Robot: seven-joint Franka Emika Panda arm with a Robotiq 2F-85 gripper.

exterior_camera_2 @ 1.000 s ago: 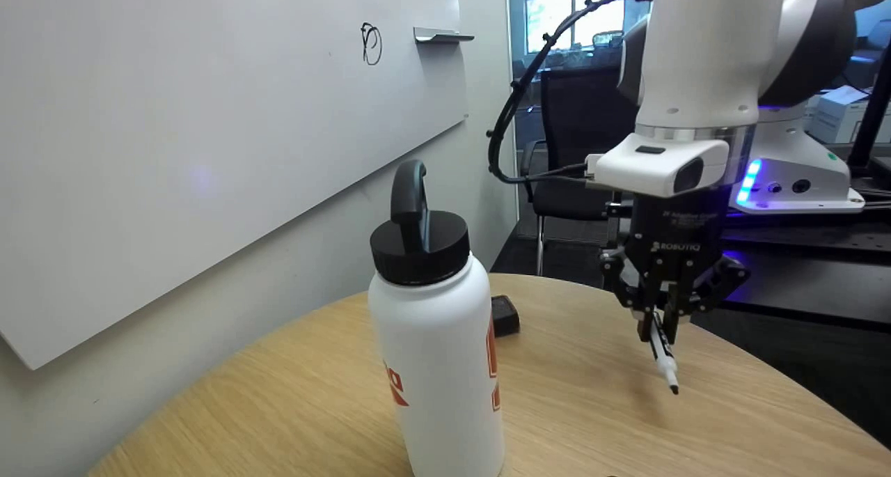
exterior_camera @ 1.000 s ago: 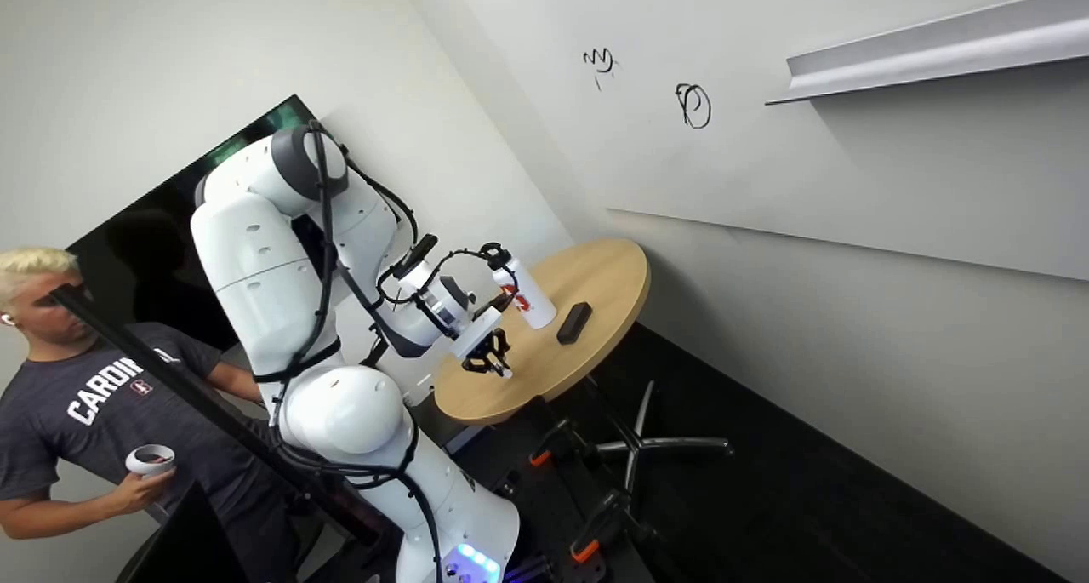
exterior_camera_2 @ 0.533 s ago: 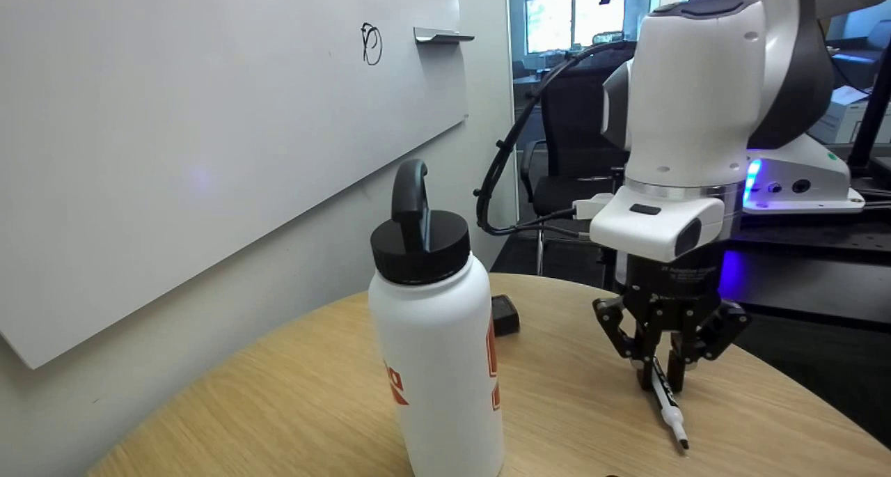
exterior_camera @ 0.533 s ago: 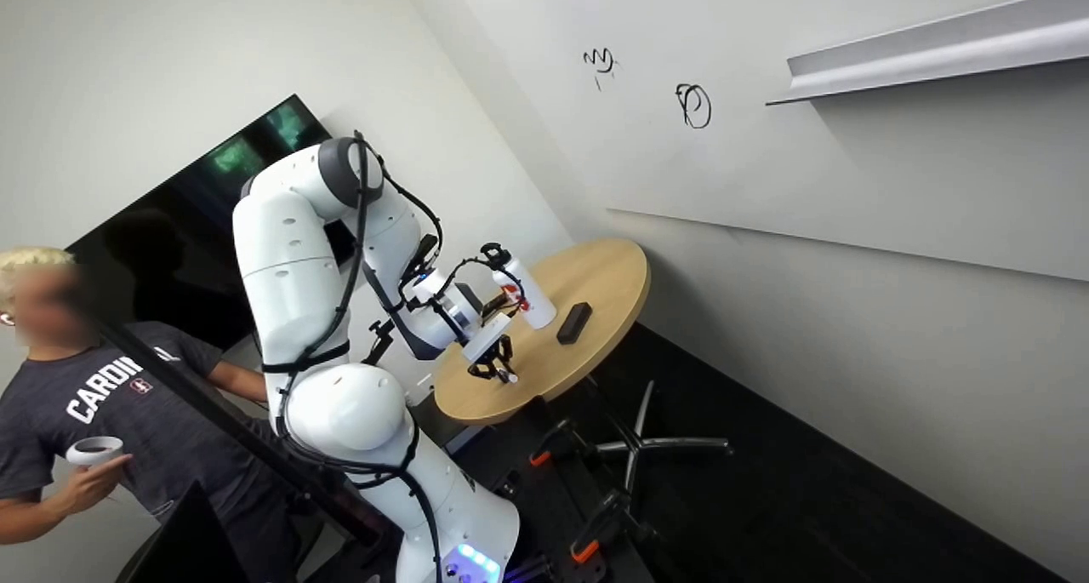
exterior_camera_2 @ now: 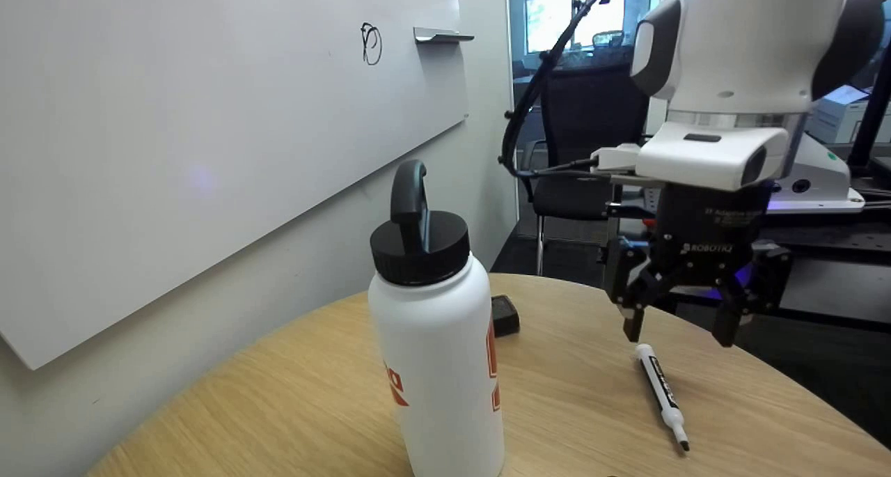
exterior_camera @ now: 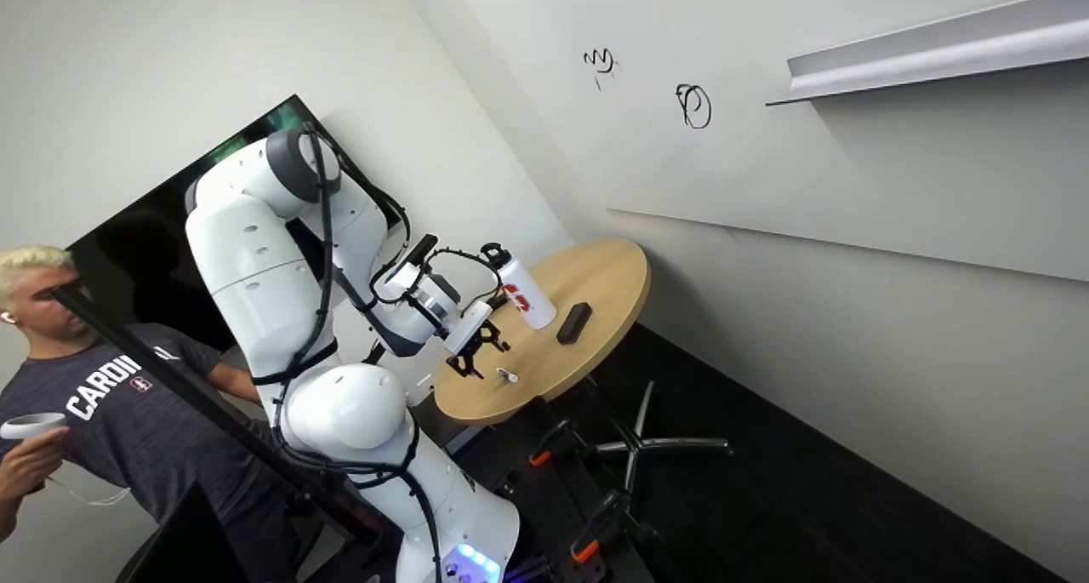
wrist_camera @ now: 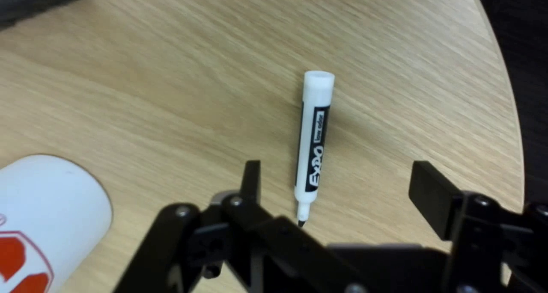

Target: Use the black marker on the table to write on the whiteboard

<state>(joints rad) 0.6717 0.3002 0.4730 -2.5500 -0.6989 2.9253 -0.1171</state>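
Jaws spread wide, the gripper (exterior_camera_2: 679,332) hangs above the round wooden table (exterior_camera_2: 278,407), its 2 fingers well apart and holding nothing. Near the fingertips, touching neither, lies the marker (wrist_camera: 311,147), flat on the tabletop, white with a black label and a dark tip; in the wrist view it shows between the 2 fingers, closer to the finger at that view's left, its tip toward the gripper's body. Well apart from it, a white bottle (exterior_camera_2: 438,365) with red markings and a black looped lid stands upright on the table, and near the bottle lies a dark oblong block (exterior_camera: 574,322). Alongside the table, in an exterior view, the whiteboard (exterior_camera: 766,166) bears 2 clusters of black marks (exterior_camera: 693,106), with a grey ledge (exterior_camera: 936,47) near them. Beside the robot arm (exterior_camera: 349,404), a man (exterior_camera: 85,387) holds a white ring-shaped device (exterior_camera: 32,425).
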